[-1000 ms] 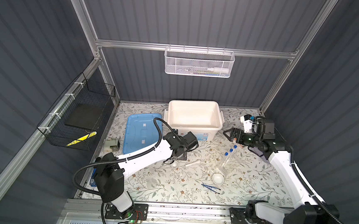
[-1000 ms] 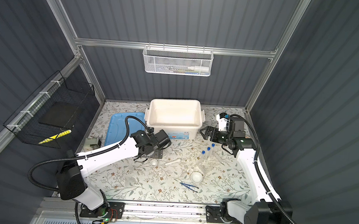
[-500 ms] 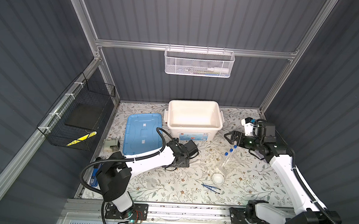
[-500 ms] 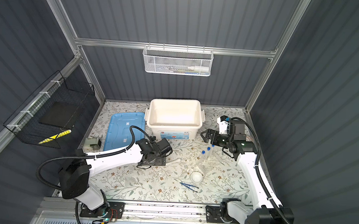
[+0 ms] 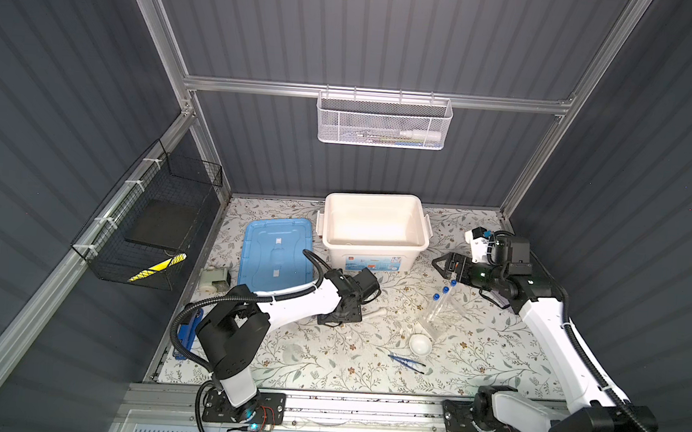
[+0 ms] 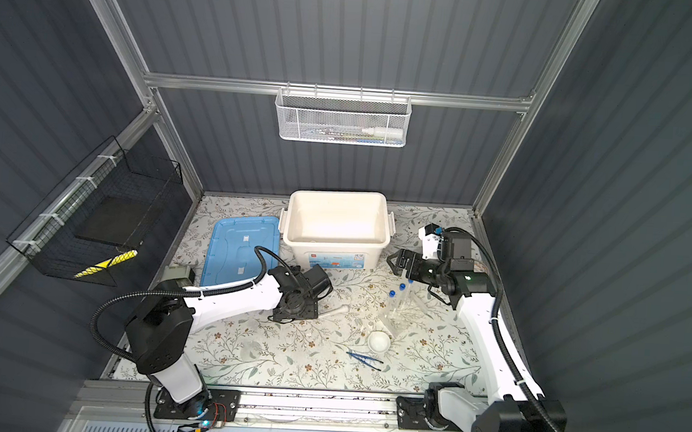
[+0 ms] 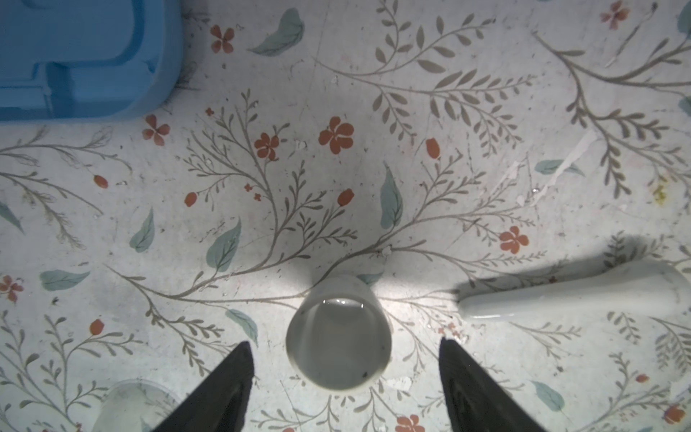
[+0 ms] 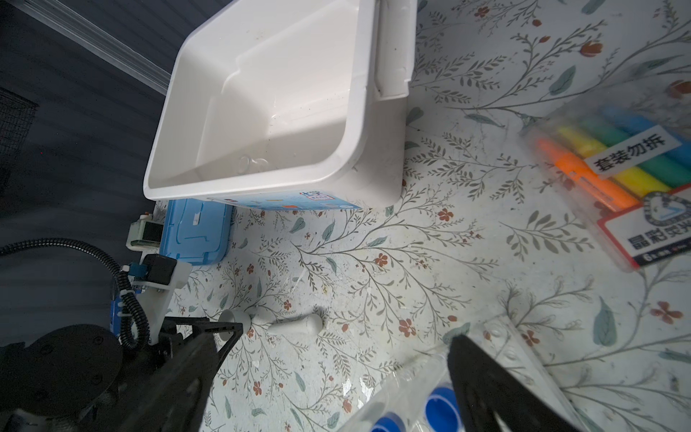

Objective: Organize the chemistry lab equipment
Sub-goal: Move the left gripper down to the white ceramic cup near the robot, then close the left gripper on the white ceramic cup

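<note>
Floral table (image 5: 325,370): white bin (image 5: 375,254), blue lid (image 5: 275,253), pestle (image 5: 375,312), tweezers (image 5: 406,362), dish (image 5: 420,344).

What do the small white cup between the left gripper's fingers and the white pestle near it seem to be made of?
Small white cup: probably glazed ceramic; opaque, thick rim, glossy inside with a bright reflection. Hard plastic cannot be excluded.
White pestle: likely glazed ceramic; opaque white, smooth, with a shiny streak along its handle.
</note>
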{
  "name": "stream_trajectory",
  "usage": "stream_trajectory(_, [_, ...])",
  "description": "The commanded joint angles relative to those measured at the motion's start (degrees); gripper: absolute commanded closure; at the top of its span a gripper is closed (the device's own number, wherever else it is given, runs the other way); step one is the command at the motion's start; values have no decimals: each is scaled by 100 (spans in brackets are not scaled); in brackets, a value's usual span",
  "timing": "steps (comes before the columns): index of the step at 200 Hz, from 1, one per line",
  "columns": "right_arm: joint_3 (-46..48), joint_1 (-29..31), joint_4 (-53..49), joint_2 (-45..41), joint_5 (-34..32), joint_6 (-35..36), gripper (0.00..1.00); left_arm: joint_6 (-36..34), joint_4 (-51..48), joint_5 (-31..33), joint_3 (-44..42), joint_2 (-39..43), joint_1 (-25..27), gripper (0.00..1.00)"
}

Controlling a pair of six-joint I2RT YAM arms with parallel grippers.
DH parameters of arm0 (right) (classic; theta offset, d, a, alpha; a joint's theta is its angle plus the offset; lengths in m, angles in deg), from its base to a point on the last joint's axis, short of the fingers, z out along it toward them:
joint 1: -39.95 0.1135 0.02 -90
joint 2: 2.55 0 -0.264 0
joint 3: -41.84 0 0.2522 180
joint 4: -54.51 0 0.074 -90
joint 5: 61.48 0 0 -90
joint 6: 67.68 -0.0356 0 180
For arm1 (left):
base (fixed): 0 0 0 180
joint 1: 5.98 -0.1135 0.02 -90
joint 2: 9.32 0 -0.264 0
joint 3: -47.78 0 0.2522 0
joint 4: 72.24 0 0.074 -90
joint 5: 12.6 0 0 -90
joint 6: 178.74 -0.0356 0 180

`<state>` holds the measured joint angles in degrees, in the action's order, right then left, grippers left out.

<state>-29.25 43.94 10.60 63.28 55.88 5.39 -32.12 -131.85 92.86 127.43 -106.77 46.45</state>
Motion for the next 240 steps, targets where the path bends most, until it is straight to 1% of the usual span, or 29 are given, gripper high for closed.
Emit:
stream_trajectory(1, [-86,-10,-69,10,0,-14,2,21,40,-121,-176,-66,-38,22])
stream_trajectory(47, [-53,-11,-74,9,-1,-16,2,-16,102,-110,-226,-24,-107,28])
stream_trajectory(126, [-57,-11,-79,5,-28,-10,2,-193,197,-201,-182,-195,-206,35])
stream_trajectory(147, [-41,-12,-103,1,-28,5,2,-239,251,-266,-190,-225,-242,40])
stream_trajectory(189, [36,-12,-90,-29,-28,-20,2,-266,300,-308,-182,-244,-252,44])
stream_trajectory(219, [61,-11,-90,-31,-36,-21,2,-277,304,-362,-188,-283,-253,51])
stream_trajectory(240, [65,-10,-86,-39,-36,-12,2,-302,295,-366,-189,-258,-250,53])
